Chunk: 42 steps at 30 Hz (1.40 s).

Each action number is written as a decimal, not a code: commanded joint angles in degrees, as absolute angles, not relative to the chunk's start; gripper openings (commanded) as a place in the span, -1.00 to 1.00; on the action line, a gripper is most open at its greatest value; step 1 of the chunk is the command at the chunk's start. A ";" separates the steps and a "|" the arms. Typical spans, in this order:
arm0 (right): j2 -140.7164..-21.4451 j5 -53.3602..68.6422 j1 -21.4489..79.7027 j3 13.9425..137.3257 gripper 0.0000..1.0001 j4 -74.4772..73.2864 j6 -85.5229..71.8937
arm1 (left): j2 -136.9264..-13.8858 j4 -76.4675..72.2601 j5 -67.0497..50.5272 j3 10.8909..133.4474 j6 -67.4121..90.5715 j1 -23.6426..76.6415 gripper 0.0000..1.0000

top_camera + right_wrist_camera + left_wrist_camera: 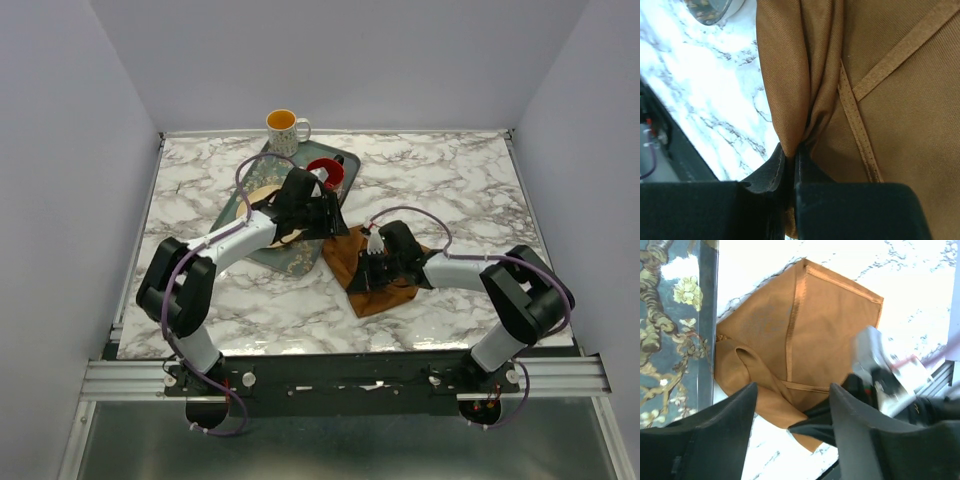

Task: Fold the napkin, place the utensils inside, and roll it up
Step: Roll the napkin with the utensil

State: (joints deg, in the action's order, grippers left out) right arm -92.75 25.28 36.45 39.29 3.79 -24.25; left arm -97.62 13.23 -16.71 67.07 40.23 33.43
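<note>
Right gripper (pixel 790 156) at bottom centre, fingers (pixel 765 175) pinched together on a gathered fold of the napkin (pixel 910 130). Cloth bunches into vertical pleats running from the pinch up to the top edge. The rest lies flat across the right half, with two stitched hem strips (pixel 900 54) crossing on it. Marble bench (pixel 705 85) on the left. Rim of a round grey object (pixel 715 9) upper left, can't tell what. Dark frame (pixel 670 150) at lower left edge.

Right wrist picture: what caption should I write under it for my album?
The right gripper pinches a bunched fold of the napkin on the marble table.
</note>
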 commanded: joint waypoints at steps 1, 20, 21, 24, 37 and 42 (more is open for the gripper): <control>-96.15 33.65 33.15 31.05 -0.99 10.25 -28.82 | -93.52 17.58 -16.26 66.27 39.11 33.22 0.41; -98.79 39.47 27.77 17.49 -0.99 30.23 -37.97 | -92.64 1.23 -12.31 47.99 59.49 38.58 0.37; -98.62 39.29 27.60 17.40 -0.99 30.32 -37.97 | -92.72 1.40 -11.96 47.81 60.28 38.58 0.36; -98.88 39.64 27.60 17.49 -0.99 31.20 -38.14 | -93.69 0.88 -11.60 47.64 63.70 38.67 0.34; -98.00 40.08 26.89 17.14 -0.99 31.55 -37.88 | -99.23 -2.90 -9.50 47.20 70.57 39.37 0.15; -98.17 40.87 26.46 17.49 -0.99 31.55 -37.18 | -100.89 -0.71 -6.51 48.69 71.01 39.90 -0.13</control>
